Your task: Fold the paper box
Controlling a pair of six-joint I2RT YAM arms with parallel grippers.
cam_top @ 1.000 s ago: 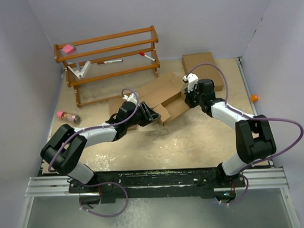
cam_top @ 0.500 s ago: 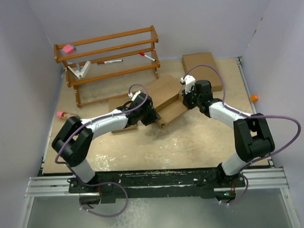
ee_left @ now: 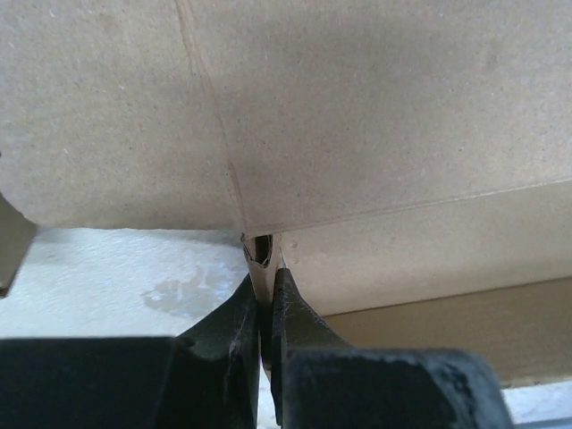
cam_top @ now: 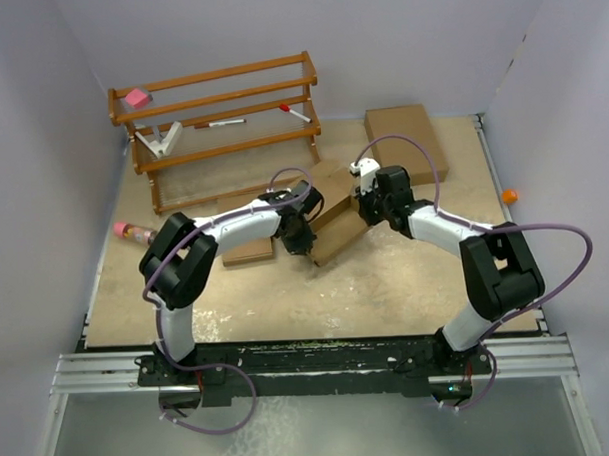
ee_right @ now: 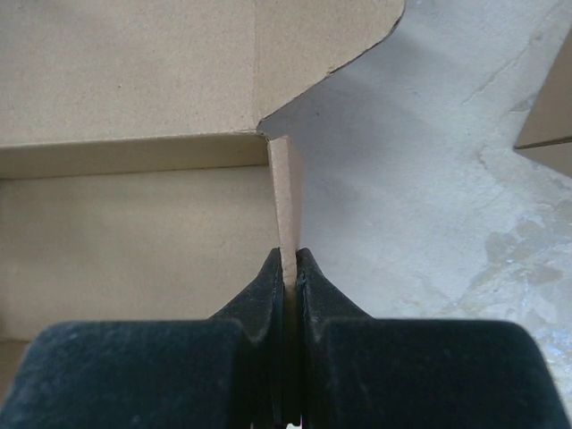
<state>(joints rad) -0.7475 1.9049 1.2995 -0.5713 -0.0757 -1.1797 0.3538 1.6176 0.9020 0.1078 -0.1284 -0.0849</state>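
Clamped on paper box [cam_top: 337, 239] flaps, the left end effector [ee_left: 265, 286] and right end effector [ee_right: 288, 259] have moved down, the box's walls already standing.

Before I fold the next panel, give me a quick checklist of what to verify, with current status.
1. Left hand shut on a paper box flap: ok.
2. Right hand shut on a thin upright flap: ok.
3. Box closed up: not ok, panels stand open.
4. Flat brown box at the far edge apart from the work: ok.
5. Wooden rack apart from both arms: ok.
6. Tabs seated in slots: cannot tell.
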